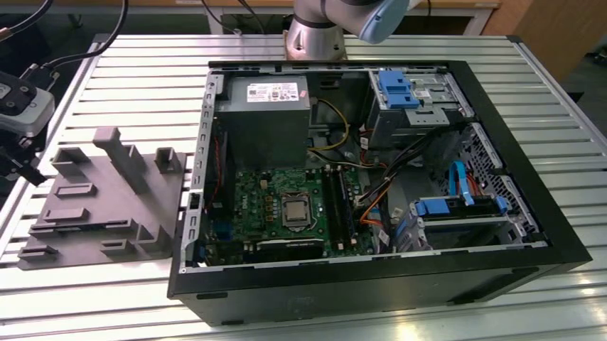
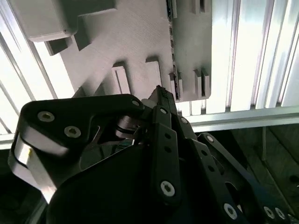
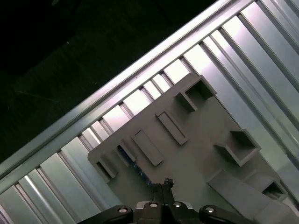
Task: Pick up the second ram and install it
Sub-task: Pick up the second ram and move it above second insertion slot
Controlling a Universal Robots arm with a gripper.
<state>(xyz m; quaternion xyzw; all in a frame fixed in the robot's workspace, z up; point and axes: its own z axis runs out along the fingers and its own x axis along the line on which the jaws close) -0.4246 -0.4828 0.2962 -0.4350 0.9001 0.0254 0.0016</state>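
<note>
At the exterior view's far left, the gripper (image 1: 27, 169) hung over the edge of the slatted aluminium table (image 1: 104, 298), just beside the grey moulded tray (image 1: 114, 206). In both wrist views its fingertips were pressed together with nothing visible between them, poised above the tray's flat base near one corner. The second ram (image 2: 171, 51) stood on edge in the tray – a thin dark strip between low ribs, close to the gripper's tip but apart from it. In the first wrist view it showed as a short bluish line (image 3: 127, 157). Further right lay the open computer case (image 1: 379, 284), with the grey power supply (image 1: 261, 121) above the green motherboard (image 1: 261, 202). The long black memory slots (image 1: 337, 202) ran beside the processor – and a blue drive caddy (image 1: 455, 207) sat near the case's right wall.
</note>
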